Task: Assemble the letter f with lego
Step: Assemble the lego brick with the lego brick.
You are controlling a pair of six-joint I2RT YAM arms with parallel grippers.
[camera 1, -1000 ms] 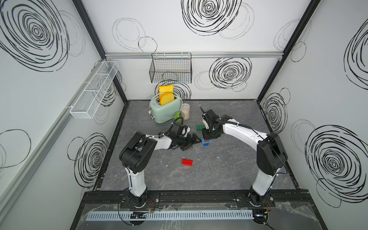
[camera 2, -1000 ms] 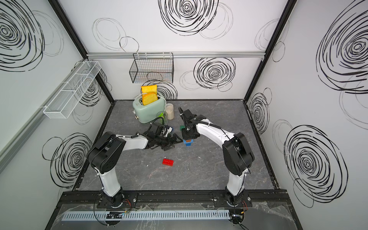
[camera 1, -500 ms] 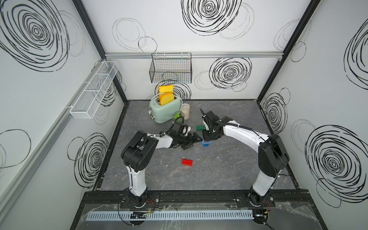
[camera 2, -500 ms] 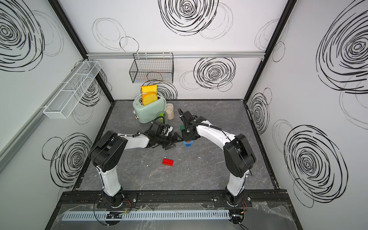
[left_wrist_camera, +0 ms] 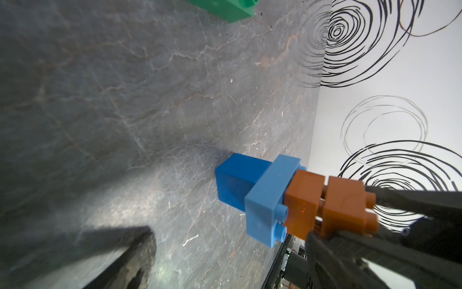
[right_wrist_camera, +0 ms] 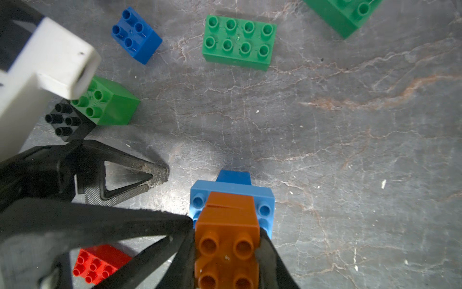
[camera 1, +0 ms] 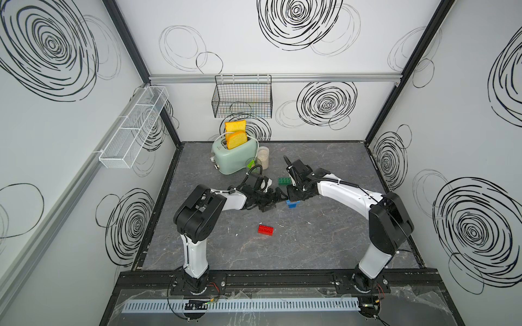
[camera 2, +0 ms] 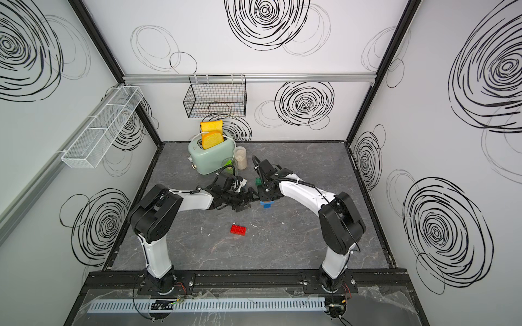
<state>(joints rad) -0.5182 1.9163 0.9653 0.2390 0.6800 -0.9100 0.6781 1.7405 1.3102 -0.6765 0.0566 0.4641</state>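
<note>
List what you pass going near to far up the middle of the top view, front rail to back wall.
Red brick → brick stack → green brick → toaster → wire basket. The jar stands beside the toaster, so it is left out.

A robotics lab's enclosed test cell, where a left arm (camera 1: pixel 233 199) and a right arm (camera 1: pixel 347 194) stand bolted to a black rail (camera 1: pixel 282 280) fronting a grey stone-patterned tabletop (camera 1: pixel 324 242), walled by white panels (camera 1: pixel 240 36) printed with black swirls, with a mint toaster (camera 1: pixel 234 159), a wire basket (camera 1: pixel 242 97) and a mesh shelf (camera 1: pixel 132 129).
</note>
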